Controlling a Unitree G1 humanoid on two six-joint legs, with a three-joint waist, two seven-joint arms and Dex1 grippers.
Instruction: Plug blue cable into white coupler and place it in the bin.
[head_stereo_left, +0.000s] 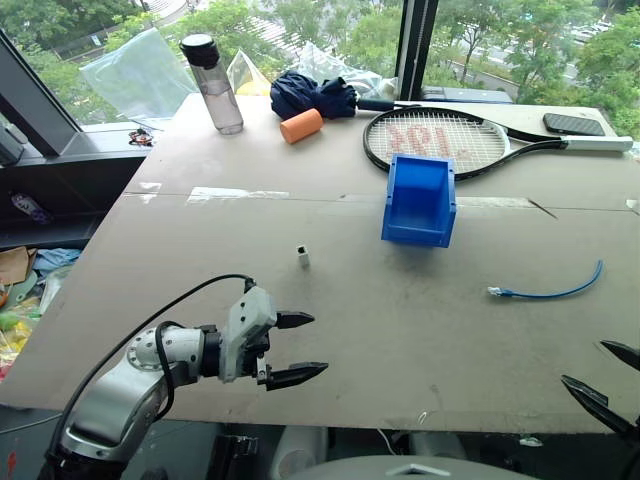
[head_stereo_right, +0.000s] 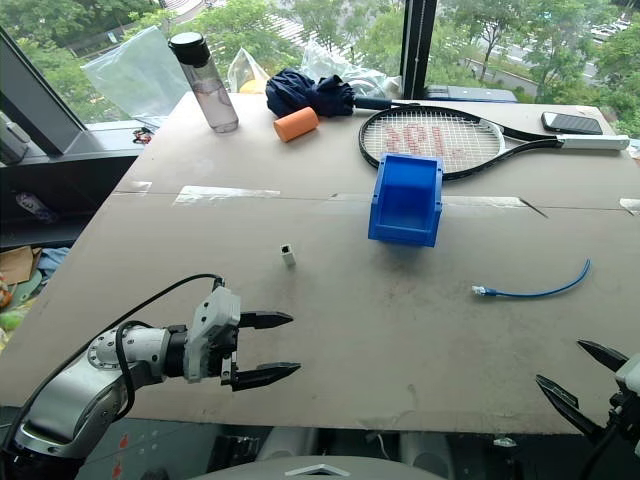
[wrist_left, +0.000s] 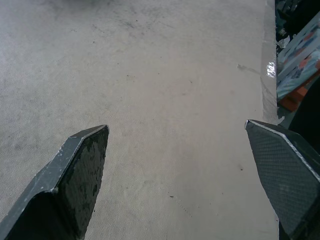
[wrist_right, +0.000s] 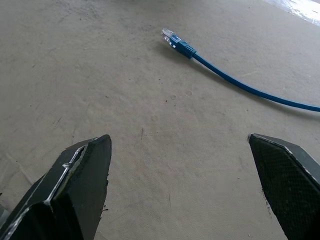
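The blue cable (head_stereo_left: 548, 291) lies curved on the right part of the table, its clear plug (wrist_right: 169, 36) pointing left. The tiny white coupler (head_stereo_left: 302, 256) stands alone near the table's middle. Behind and to the right of it sits the blue bin (head_stereo_left: 420, 199), its cut-away front facing me. My left gripper (head_stereo_left: 306, 348) hovers open near the front edge, below the coupler, with nothing between its fingers. My right gripper (head_stereo_left: 610, 375) is open at the front right corner, short of the cable, and holds nothing.
At the back of the table (head_stereo_left: 330, 330) lie a tennis racket (head_stereo_left: 450, 138), a phone (head_stereo_left: 574, 124), a folded dark-blue umbrella (head_stereo_left: 312, 96), an orange cylinder (head_stereo_left: 301, 126), a water bottle (head_stereo_left: 213, 84) and plastic bags. Tape runs across the board's seam.
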